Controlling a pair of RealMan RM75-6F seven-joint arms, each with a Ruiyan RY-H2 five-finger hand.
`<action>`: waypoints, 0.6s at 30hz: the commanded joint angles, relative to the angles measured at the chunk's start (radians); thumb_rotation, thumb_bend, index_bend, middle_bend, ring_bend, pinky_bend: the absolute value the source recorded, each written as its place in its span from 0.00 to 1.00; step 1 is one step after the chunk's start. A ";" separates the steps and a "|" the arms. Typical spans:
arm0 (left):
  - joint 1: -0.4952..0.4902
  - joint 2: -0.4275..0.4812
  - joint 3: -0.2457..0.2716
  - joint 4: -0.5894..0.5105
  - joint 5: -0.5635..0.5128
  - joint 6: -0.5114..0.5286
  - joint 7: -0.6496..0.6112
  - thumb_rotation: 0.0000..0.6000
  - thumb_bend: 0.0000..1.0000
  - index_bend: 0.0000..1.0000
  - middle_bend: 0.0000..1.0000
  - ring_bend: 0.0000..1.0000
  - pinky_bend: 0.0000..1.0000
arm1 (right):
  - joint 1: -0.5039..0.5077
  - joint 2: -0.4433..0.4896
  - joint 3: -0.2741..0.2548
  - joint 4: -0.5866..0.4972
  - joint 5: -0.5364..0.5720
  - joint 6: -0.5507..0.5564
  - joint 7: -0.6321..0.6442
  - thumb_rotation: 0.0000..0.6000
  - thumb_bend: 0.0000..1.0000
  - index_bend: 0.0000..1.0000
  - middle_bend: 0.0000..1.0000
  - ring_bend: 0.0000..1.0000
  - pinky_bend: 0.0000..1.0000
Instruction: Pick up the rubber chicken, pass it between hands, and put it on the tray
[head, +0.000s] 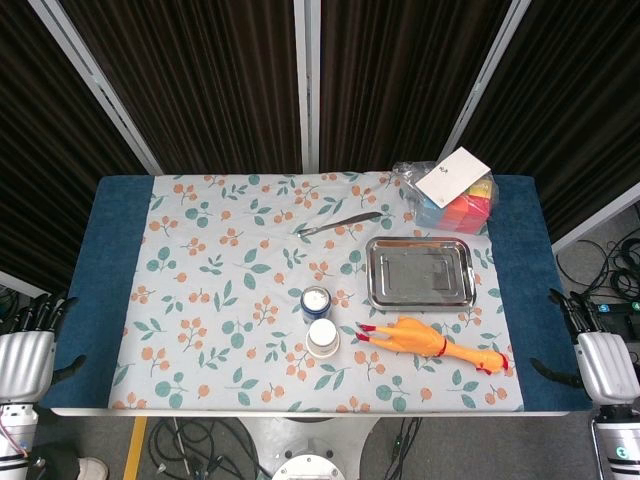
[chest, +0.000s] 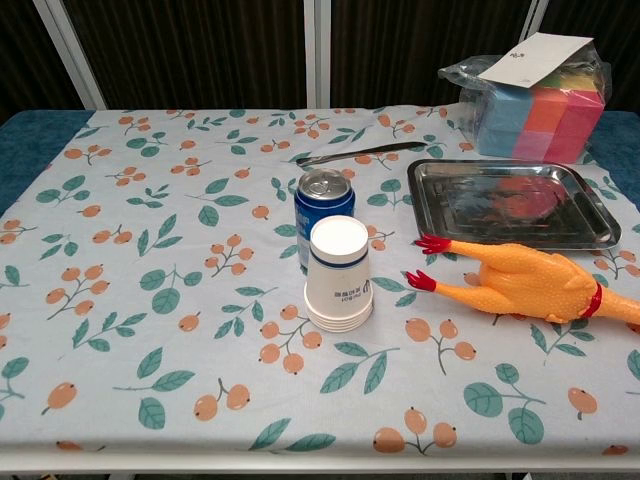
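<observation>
- While both hands hang off the table's side edges, the chicken (head: 432, 342) lies on its side on the cloth (head: 220, 260) near the front right corner, red feet toward the cups (head: 322, 338), head toward the right edge.
- Tray (head: 420, 272) sits just behind the chicken, apart from it, toward the right edge.
- Left hand (head: 28, 350) hovers beside the front left corner, grasping nothing; its fingers are open.
- Right hand (head: 600, 355) is beside the front right corner, likewise grasping nothing, fingers open.
- Can (head: 315, 302) stands touching the cup stack, near the front middle.
- Knife (head: 338, 224) lies behind the tray; a bagged box (head: 455, 195) sits at the back right corner.
</observation>
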 joint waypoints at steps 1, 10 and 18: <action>-0.001 -0.001 -0.001 0.001 -0.003 -0.003 0.000 1.00 0.14 0.23 0.22 0.14 0.21 | 0.003 -0.002 0.001 -0.002 0.005 -0.006 -0.005 1.00 0.05 0.00 0.16 0.05 0.20; 0.001 -0.001 0.006 -0.002 0.006 -0.001 -0.006 1.00 0.14 0.23 0.22 0.14 0.21 | 0.000 0.004 -0.005 -0.015 0.004 -0.010 -0.011 1.00 0.05 0.00 0.16 0.05 0.20; 0.011 -0.005 0.012 0.006 0.015 0.012 -0.024 1.00 0.14 0.23 0.22 0.14 0.21 | 0.044 0.004 -0.028 -0.076 0.026 -0.129 -0.113 1.00 0.02 0.00 0.21 0.11 0.23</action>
